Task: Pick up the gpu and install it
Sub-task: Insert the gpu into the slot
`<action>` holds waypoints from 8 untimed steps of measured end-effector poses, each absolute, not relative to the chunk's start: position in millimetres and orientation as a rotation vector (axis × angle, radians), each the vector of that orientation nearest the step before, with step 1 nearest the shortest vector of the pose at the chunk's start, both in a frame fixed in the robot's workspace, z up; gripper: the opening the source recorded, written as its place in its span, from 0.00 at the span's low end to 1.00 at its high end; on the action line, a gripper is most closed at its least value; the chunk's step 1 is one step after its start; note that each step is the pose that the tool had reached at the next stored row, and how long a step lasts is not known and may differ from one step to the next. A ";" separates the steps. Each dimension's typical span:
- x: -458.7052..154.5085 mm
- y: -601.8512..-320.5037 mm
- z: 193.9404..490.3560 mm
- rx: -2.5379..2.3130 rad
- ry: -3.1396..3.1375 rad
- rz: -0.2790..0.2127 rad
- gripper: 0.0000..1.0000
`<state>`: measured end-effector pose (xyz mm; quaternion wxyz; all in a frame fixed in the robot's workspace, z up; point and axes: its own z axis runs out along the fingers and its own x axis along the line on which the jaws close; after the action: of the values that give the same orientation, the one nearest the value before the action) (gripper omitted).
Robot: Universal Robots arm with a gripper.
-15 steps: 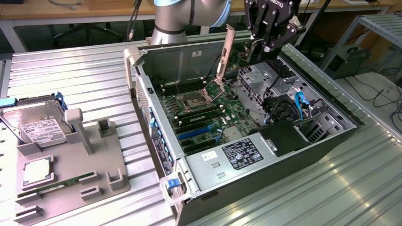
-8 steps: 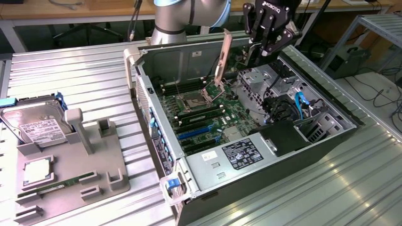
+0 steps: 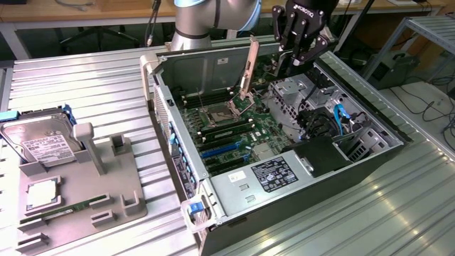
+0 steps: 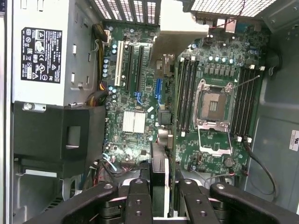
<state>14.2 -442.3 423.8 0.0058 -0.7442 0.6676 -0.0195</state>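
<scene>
The gpu [image 3: 249,69] hangs on edge over the motherboard [image 3: 235,133] inside the open computer case [image 3: 370,160]. Its long silver bracket points toward the case's vented panel. My gripper [image 3: 293,57] is shut on the card's other end, near the far right corner of the case in the exterior view. In the wrist view the gpu [image 4: 159,161] is a thin dark edge running away from the gripper [image 4: 159,184], with black fingers [image 4: 139,191] on both sides and the pale bracket at its far end. I cannot tell whether the card touches a slot.
The expansion slots [image 4: 133,63], the CPU socket [image 4: 212,105] and the power supply [image 4: 42,53] lie below the card. On the exterior view's left, a grey holder [image 3: 78,186] carries a hard drive [image 3: 42,141] and a RAM stick [image 3: 64,210]. Cables [image 3: 341,120] fill the drive bay.
</scene>
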 end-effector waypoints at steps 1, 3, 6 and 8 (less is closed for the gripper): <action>13.8 -442.3 423.4 -2.330 2.090 -0.061 0.28; 12.6 -442.3 422.3 -2.330 2.090 -0.061 0.28; 9.4 -442.3 420.7 -2.330 2.090 -0.061 0.28; 7.7 -442.3 418.8 -2.329 2.090 -0.061 0.28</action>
<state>7.7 -442.3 418.8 0.0058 -0.7442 0.6676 -0.0195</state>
